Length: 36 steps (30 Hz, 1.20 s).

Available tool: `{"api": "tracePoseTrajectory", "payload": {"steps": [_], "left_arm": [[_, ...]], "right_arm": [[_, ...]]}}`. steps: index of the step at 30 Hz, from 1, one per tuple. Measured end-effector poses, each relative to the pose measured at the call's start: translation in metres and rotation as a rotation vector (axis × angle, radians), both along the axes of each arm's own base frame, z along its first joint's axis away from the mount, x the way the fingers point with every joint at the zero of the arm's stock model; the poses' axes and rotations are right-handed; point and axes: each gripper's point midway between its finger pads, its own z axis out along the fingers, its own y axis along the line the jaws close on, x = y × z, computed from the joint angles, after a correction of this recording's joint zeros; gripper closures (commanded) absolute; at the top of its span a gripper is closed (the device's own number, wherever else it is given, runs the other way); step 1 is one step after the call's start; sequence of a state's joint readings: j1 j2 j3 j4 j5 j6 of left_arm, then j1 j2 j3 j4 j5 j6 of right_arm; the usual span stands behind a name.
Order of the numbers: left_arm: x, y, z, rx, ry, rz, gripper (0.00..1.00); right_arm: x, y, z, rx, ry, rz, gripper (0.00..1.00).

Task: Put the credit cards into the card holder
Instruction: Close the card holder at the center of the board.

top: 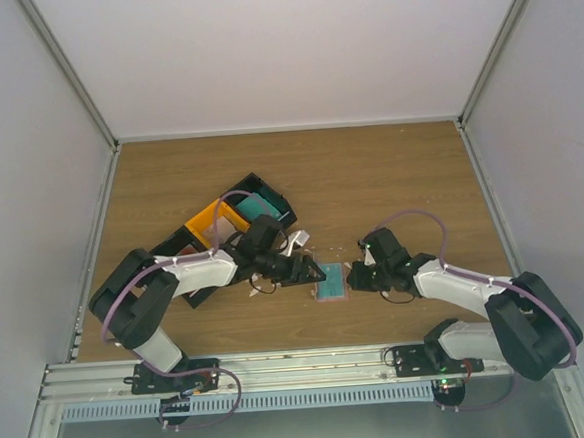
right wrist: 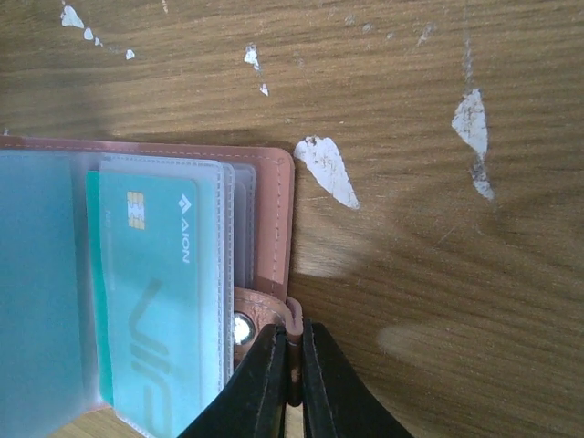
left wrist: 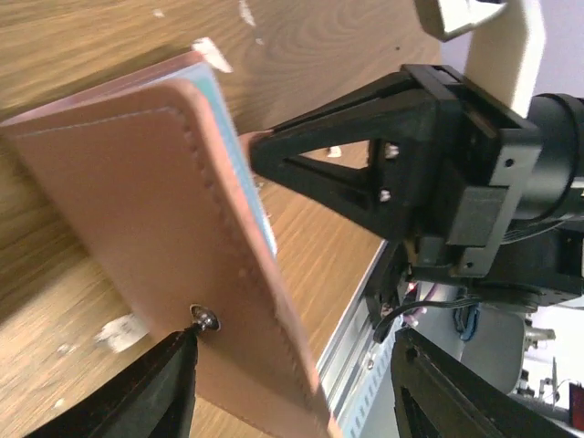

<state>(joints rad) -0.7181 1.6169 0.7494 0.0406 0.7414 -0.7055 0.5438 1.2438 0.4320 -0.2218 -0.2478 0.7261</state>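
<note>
Pinching the card holder [right wrist: 274, 210], right end effector [right wrist: 292, 336] sits near white scraps [right wrist: 326, 169].

Open card holder [right wrist: 274, 219]; teal card [right wrist: 151, 301] inside

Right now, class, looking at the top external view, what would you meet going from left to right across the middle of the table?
orange bin → left gripper → card holder → right gripper
</note>
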Motion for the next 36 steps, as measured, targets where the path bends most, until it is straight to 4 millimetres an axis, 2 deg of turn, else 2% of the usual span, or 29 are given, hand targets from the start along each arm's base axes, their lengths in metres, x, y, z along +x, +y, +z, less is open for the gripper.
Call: {"api": "tracePoseTrajectory", "payload": {"steps": [8, 11, 15, 21, 26, 32, 36], "left_arm": [[-0.005, -0.033, 0.004, -0.025, -0.017, -0.073, 0.40], [-0.008, -0.049, 0.005, -0.027, -0.027, -0.105, 0.41], [-0.012, -0.058, 0.004, -0.021, -0.035, -0.122, 0.42], [-0.009, -0.058, -0.003, 0.005, -0.032, -0.111, 0.54], [-0.001, -0.057, -0.012, 0.043, -0.044, -0.074, 0.64], [0.004, -0.054, -0.023, 0.084, -0.043, -0.041, 0.67], [0.005, -0.053, -0.024, 0.090, -0.049, -0.033, 0.63]], "right_arm": [[-0.001, 0.000, 0.001, 0.009, -0.002, -0.007, 0.72], [-0.001, -0.003, 0.006, 0.011, -0.018, -0.024, 0.69], [0.002, -0.009, 0.018, 0.004, -0.062, -0.054, 0.65], [0.002, -0.015, 0.034, 0.005, -0.113, -0.066, 0.66], [-0.004, -0.001, 0.040, 0.068, -0.106, 0.004, 0.73], [-0.007, 0.011, 0.038, 0.111, -0.084, 0.062, 0.79], [-0.010, 0.013, 0.026, 0.100, -0.042, 0.079, 0.82]]}}
